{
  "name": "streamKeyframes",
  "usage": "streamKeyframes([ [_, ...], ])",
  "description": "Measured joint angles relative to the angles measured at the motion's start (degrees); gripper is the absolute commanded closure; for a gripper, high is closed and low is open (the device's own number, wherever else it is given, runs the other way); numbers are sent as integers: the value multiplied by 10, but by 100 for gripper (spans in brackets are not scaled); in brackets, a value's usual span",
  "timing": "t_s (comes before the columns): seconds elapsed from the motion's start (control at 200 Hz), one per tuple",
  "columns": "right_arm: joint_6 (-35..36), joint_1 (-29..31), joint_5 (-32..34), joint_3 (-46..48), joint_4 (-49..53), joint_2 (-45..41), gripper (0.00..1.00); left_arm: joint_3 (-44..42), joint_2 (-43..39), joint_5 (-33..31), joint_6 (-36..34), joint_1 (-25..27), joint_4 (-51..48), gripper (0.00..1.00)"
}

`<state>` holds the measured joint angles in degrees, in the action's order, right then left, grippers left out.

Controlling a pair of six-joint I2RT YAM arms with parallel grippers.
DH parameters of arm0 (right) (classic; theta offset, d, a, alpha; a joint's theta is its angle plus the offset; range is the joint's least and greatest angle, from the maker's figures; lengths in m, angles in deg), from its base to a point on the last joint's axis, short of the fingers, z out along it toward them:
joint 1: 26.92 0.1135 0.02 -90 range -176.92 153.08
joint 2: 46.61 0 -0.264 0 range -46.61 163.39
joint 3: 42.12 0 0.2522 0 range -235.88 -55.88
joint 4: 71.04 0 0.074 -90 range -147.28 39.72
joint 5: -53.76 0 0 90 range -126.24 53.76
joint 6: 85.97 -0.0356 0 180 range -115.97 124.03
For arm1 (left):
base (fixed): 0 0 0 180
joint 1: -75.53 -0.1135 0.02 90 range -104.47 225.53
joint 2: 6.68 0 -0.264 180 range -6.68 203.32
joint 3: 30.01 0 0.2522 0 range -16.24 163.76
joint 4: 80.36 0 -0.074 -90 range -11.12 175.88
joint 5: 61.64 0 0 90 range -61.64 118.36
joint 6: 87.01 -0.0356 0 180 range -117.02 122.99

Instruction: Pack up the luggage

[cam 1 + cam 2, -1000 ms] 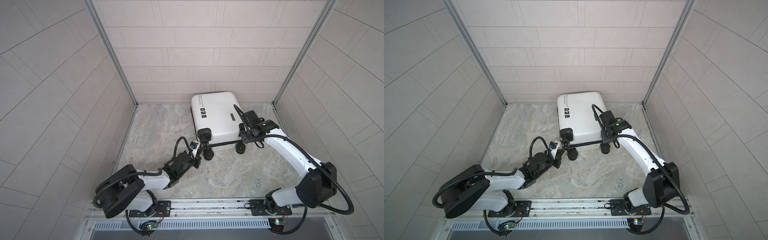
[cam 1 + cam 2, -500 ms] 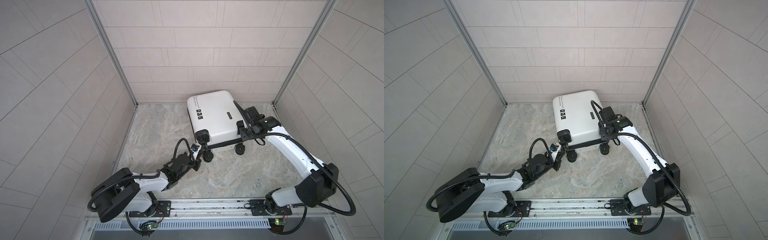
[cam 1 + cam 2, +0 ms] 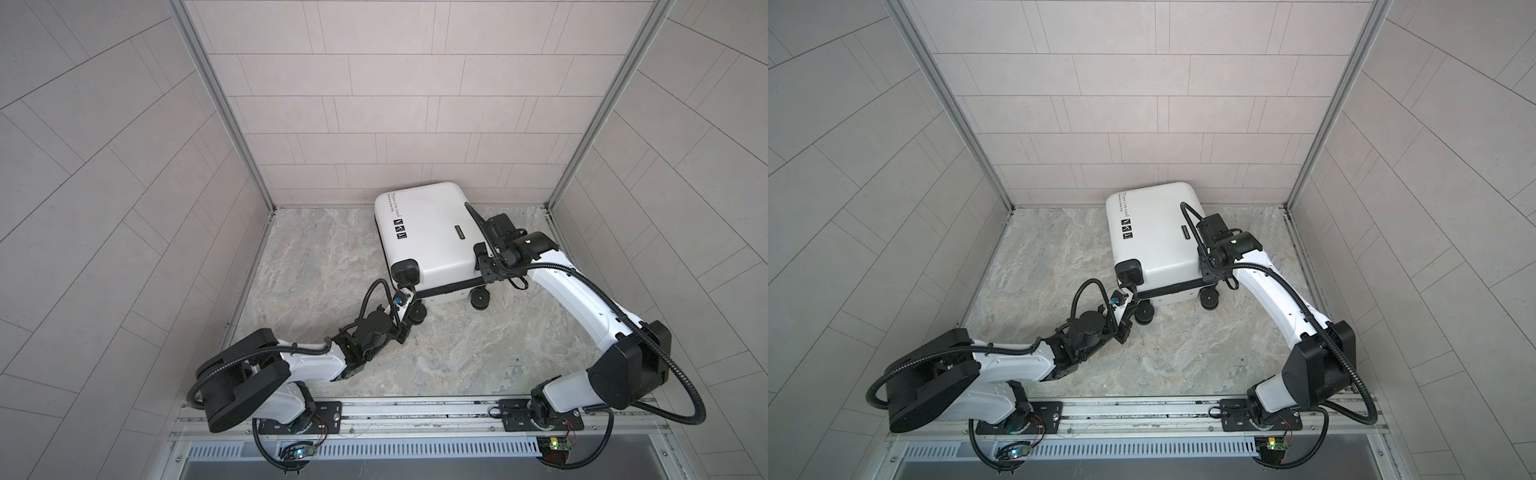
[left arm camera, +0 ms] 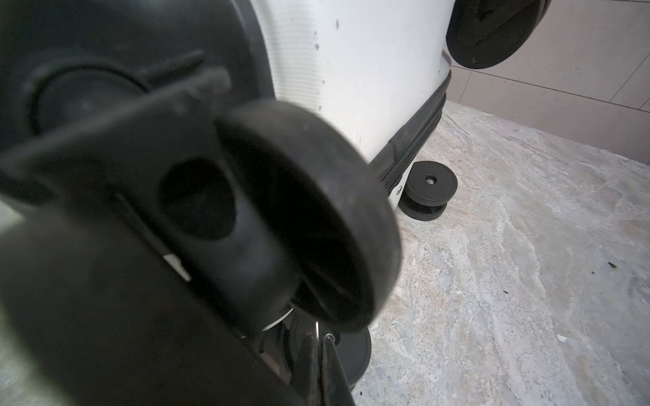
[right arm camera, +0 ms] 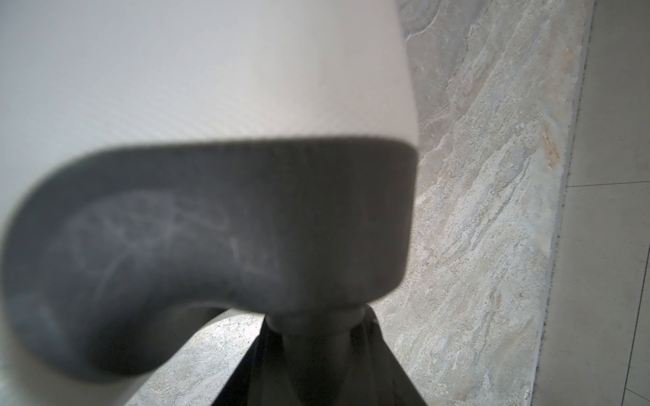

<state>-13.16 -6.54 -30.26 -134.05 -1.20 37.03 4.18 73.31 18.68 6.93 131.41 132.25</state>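
Observation:
The white luggage (image 3: 428, 232) (image 3: 1154, 232) lies closed on its side near the back wall, its four black wheels toward me. My left gripper (image 3: 409, 296) (image 3: 1128, 296) sits low at the near-left corner by the black zipper band (image 4: 415, 140). Its jaws (image 4: 319, 337) are shut, partly hidden behind a wheel (image 4: 299, 218). My right gripper (image 3: 484, 272) (image 3: 1207, 270) is at the near-right corner, shut (image 5: 316, 337) around the stem of the upper wheel (image 5: 211, 246).
Tiled walls close the cell on three sides, with metal posts (image 3: 226, 108) in the back corners. The luggage's far end nearly touches the back wall. Marble floor (image 3: 478, 353) lies between the luggage and the front rail (image 3: 415, 409) that carries both arm bases.
The luggage has turned and shifted slightly left. The right arm has moved with it, while the left gripper has moved slightly right.

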Motion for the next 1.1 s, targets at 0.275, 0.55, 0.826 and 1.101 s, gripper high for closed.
streamKeyframes([
  [0.275,-8,7,11,0,5,0,100,23,48,-37,1,26,32,100],
  [0.55,-14,11,21,16,0,-2,100,32,92,-70,5,46,83,100],
  [0.826,-16,11,22,26,-9,-5,100,56,129,-85,11,58,108,100],
  [1.101,-16,11,20,27,-9,-8,100,85,158,-95,14,69,112,100],
])
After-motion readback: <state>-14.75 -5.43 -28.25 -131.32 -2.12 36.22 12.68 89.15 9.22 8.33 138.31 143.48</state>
